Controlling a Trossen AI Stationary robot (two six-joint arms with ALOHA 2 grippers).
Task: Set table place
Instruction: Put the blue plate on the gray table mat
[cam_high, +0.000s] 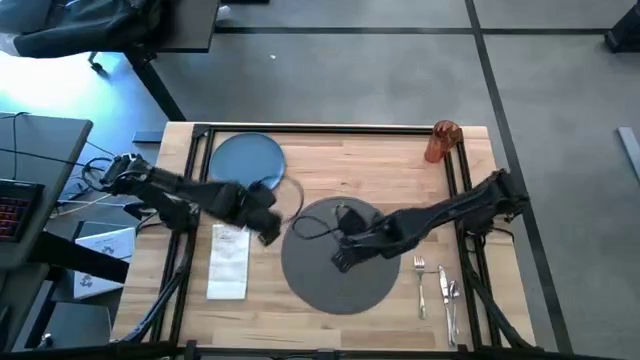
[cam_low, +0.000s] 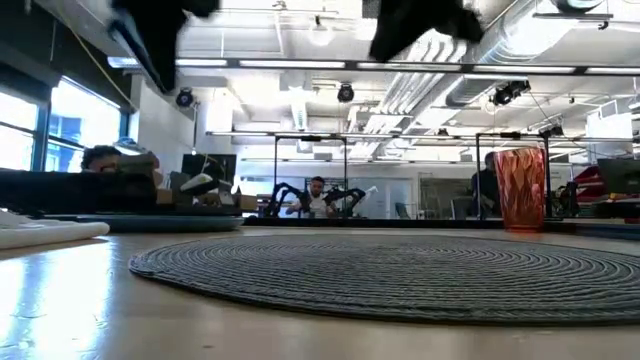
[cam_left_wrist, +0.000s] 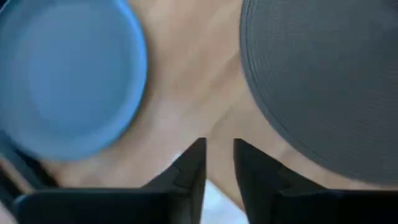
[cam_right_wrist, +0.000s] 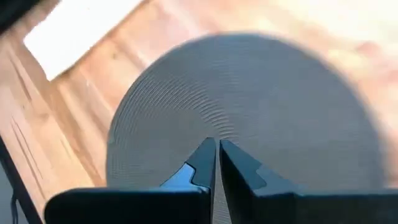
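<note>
Overhead, right pincer (cam_high: 341, 262) hides part of grey mat (cam_high: 340, 290); fork (cam_high: 420, 285) tiny.

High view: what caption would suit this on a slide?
Two arms hover over a grey mat; blue plate, napkin, cutlery and orange cup wait around it.

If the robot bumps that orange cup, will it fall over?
Probably, if bumped high up. The orange cup stands upright and looks taller than it is wide, so it may tip. It is see-through and looks empty, so likely light and easy to slide. It stands by the black rail at the table's corner.
</note>
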